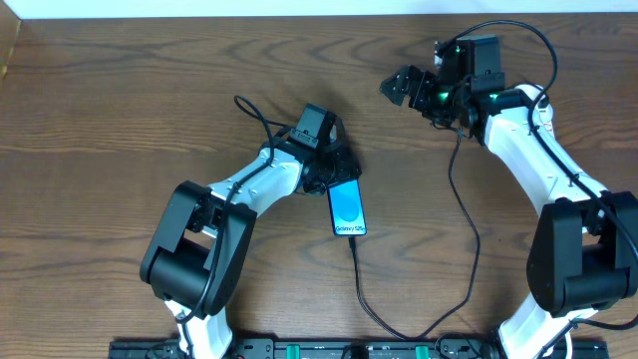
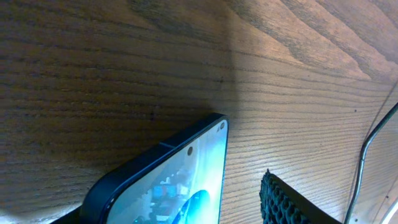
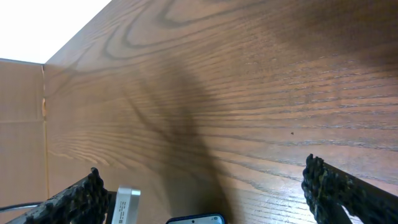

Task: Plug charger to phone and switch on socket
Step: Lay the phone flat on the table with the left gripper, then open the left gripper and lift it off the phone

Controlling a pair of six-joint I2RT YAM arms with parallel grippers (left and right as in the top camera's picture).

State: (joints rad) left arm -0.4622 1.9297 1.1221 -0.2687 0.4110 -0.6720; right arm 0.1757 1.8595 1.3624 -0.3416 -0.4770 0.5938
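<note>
The phone (image 1: 347, 209) lies tilted on the wooden table, top end raised, blue screen up; its top corner shows at the bottom of the left wrist view (image 2: 180, 180). My left gripper (image 1: 329, 175) sits at the phone's top end, open (image 2: 168, 199), its right finger pad apart from the phone's edge. The charger cable (image 1: 469, 229) runs from the phone's bottom end toward the front edge, then back up under my right wrist. My right gripper (image 1: 404, 88) hovers open and empty at the back right (image 3: 202, 180). The socket does not show in the overhead view. A white block (image 3: 127, 205) lies by the left finger; I cannot tell what it is.
The wooden table (image 1: 120, 120) ends at a cardboard wall on the far left (image 3: 22, 124). A thin cable (image 2: 364, 155) hangs at the right of the left wrist view. The arm bases stand along the front edge (image 1: 319, 349).
</note>
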